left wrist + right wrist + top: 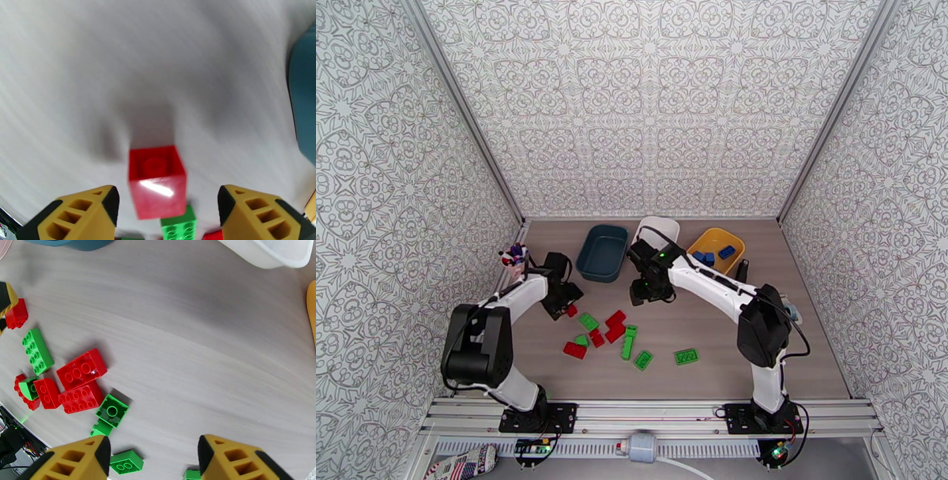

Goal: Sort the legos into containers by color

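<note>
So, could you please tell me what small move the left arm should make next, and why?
Probably close the left gripper on the small red brick: its jaws stand open on either side of the brick and hold nothing.

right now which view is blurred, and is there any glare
Left wrist view: the table is smeared by blur, and a white glare streak sits on the red brick between the fingers of the open left claw. Right wrist view: sharp, with soft shadows beside the legos. Top view: even light.
</note>
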### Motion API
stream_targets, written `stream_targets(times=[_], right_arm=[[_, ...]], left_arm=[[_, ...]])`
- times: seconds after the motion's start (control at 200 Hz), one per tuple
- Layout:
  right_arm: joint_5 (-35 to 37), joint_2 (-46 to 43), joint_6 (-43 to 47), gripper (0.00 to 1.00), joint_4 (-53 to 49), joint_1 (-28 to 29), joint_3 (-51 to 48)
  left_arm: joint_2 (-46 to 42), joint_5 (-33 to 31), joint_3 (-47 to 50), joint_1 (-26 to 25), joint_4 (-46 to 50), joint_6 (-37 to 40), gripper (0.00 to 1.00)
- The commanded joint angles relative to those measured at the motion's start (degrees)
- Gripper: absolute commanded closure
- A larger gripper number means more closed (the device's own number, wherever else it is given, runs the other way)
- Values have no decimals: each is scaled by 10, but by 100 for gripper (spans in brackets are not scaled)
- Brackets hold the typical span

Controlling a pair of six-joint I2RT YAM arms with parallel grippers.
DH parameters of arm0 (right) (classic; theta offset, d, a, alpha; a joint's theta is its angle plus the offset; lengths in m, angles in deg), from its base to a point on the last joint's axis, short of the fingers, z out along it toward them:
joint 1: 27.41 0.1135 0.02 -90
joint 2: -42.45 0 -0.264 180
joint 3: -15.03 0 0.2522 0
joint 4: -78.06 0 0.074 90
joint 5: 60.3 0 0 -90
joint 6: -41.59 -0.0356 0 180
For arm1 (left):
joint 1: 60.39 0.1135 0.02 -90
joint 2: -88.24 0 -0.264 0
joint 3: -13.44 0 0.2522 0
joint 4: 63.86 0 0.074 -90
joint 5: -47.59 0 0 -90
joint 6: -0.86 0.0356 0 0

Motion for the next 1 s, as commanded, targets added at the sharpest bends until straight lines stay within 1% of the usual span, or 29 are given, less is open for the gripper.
stream_targets(times=[0.0, 0.31, 0.465, 0.61, 0.82, 0.995], right_arm=[[19, -15, -10, 37, 5, 2, -1], [26, -4, -7, 38, 2, 2, 17], [29, 0, -6, 39, -1, 0, 28], [13, -1, -13, 40, 7, -10, 31], [-54, -29, -40, 40, 59, -50, -11], [-148, -63, -86, 40, 147, -101, -90]], left_arm=[[23, -4, -24, -7, 2, 2, 34], [48, -9, -26, -17, 8, 5, 50], [41, -12, -18, -24, 8, 5, 60], [18, -12, -8, -33, 15, 5, 64], [-48, 0, 10, -58, 16, 4, 65], [-100, 55, 18, -78, -44, 4, 64]])
